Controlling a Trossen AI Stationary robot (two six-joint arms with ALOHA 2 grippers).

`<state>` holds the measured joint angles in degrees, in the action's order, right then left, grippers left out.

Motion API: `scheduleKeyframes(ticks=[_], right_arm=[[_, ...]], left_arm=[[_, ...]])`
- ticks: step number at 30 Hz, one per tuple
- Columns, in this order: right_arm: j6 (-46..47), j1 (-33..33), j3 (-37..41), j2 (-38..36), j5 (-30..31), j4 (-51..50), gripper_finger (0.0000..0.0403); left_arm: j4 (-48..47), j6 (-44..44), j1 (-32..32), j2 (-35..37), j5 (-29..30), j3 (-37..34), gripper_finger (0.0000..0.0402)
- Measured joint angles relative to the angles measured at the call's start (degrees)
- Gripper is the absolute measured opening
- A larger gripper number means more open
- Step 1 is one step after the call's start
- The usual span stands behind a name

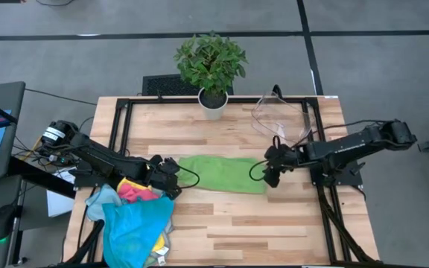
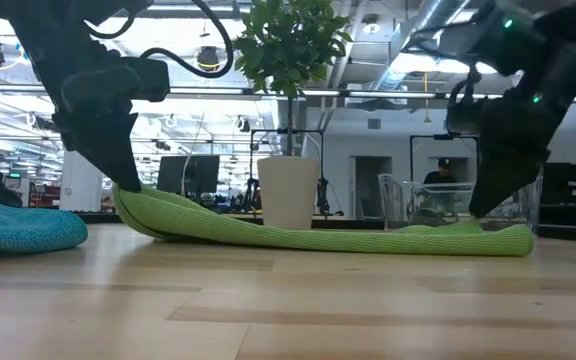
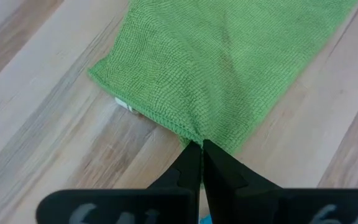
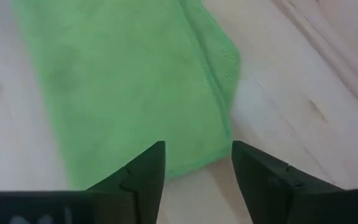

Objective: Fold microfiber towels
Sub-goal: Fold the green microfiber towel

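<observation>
Towel in hand: green towel (image 1: 222, 173), folded to a long band, flat mid-table, well in from every edge.
Left gripper (image 1: 171, 173): pinched tight on the band's end toward the left table edge, that end lifted slightly off the wood.
Right gripper (image 1: 271, 173): fingers parted, straddling the far end's corner, gripping nothing.
Step, as judged: end-over-end fold not yet made.
Doing it well: keep the lifted end low and taut, carry it straight along the band, land edge on edge, release only once flat.
Risk: lower layer dragging out of line.
Waiting towels: heap (image 1: 136, 216) of blue, pink and yellow cloths at the front-left corner.
Surface: pale wood-plank table (image 1: 274, 231), dark frame rails.
Back edge: potted plant (image 1: 211, 67); clear bin (image 1: 281, 119) toward the back-right corner.
Room: open workshop, screens, ceiling ducts, a person (image 2: 444, 175) far off.
</observation>
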<state>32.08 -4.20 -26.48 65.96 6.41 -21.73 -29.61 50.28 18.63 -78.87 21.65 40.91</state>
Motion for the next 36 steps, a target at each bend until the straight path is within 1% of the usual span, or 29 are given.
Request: scheduleKeyframes(ticks=[4,7,9,12,16,19,20,27,29,32,36], right_arm=[[-3.2,2.9,0.0,2.9,-0.8,0.7,0.0208],[-5.3,4.7,0.0,3.6,-3.6,2.6,0.0204],[-6.6,5.3,0.0,3.9,-5.2,3.7,0.0191],[-7.9,5.5,0.0,5.6,-6.5,4.4,0.0151],[-9.2,5.5,0.0,8.3,-7.4,4.6,0.0082],[-10.0,5.4,-0.2,9.5,-9.4,6.3,0.0026],[-10.1,5.2,-0.7,9.4,-9.5,6.1,0.0017],[-11.1,5.8,-6.0,6.5,-7.9,3.2,0.0009],[-11.6,6.1,-8.5,6.4,-6.4,2.6,0.0011],[-13.9,6.6,-11.1,6.5,-4.2,1.2,0.0014],[-14.6,8.8,-10.9,9.3,-3.9,0.6,0.0009]], left_arm=[[0.0,-0.3,0.0,0.0,0.2,0.0,0.0000],[0.0,-0.3,0.0,0.0,0.3,0.0,0.0000],[0.0,-0.3,0.0,0.0,0.3,0.0,0.0000],[0.0,-0.3,0.0,0.0,0.4,0.0,0.0000],[-0.2,-0.6,0.0,0.0,0.5,0.0,0.0000],[-0.5,-0.6,0.0,0.0,0.5,0.0,0.0000],[-0.6,-0.6,0.0,0.0,0.5,0.0,0.0000],[-0.5,-1.6,0.0,0.0,1.1,0.0,0.0000],[-0.5,-1.6,0.0,0.0,1.2,0.0,0.0000],[-0.5,-1.6,0.0,0.0,1.2,0.0,0.0000],[-0.9,-1.6,0.0,0.0,1.2,0.0,0.0000]])
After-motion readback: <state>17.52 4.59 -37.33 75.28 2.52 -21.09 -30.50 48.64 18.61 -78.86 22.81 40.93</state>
